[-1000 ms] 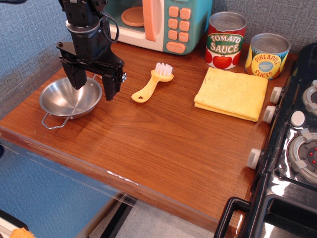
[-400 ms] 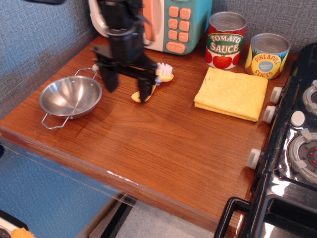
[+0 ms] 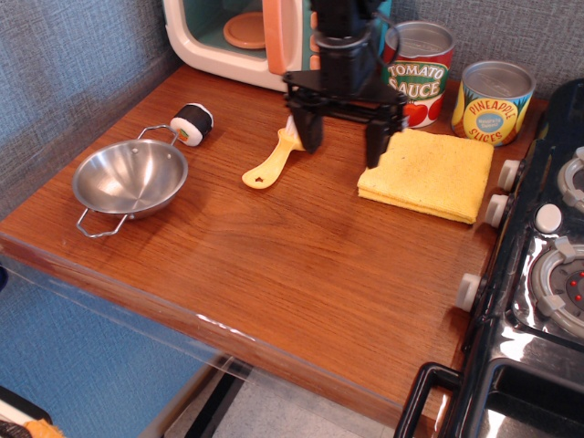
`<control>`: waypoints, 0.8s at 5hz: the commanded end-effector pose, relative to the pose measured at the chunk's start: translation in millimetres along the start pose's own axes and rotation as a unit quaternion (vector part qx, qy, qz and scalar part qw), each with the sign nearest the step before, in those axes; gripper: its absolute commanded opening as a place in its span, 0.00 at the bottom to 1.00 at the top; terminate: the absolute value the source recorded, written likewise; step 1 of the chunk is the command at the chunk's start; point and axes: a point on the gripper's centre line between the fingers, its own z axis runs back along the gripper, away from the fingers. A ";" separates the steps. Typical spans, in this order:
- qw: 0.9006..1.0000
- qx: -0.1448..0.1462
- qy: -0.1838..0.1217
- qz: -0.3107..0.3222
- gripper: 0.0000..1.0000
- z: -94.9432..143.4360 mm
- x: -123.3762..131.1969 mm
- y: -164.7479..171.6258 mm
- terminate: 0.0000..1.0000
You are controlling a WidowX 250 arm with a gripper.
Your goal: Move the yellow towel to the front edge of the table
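Observation:
The yellow towel (image 3: 429, 173) lies flat and folded at the back right of the table (image 3: 274, 265), in front of two cans and beside the toy stove. My gripper (image 3: 343, 141) is open and empty, fingers pointing down. It hangs just left of the towel, with its right finger (image 3: 374, 146) close over the towel's left edge and its left finger (image 3: 310, 132) over the head of the yellow-handled brush (image 3: 274, 162). I cannot tell if it touches the towel.
A steel bowl (image 3: 130, 180) sits at the left, with a small black and white roll (image 3: 192, 122) behind it. A toy microwave (image 3: 265, 36), a tomato sauce can (image 3: 418, 71) and a pineapple can (image 3: 493, 100) line the back. The black toy stove (image 3: 538, 274) bounds the right side.
My gripper has travelled right from over the steel bowl, past the brush, to the towel's left edge. The black and white roll behind the bowl has come into view.

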 end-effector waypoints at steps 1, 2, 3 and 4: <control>0.999 -0.013 -0.033 0.013 1.00 2.8 48.1 -37.6 0.00; 1.000 -0.009 -0.029 -0.002 1.00 -5.6 52.9 -52.3 0.00; 1.000 0.008 -0.020 -0.013 1.00 -17.5 53.8 -55.9 0.00; 1.000 0.020 -0.006 -0.009 1.00 -33.3 53.8 -50.4 0.00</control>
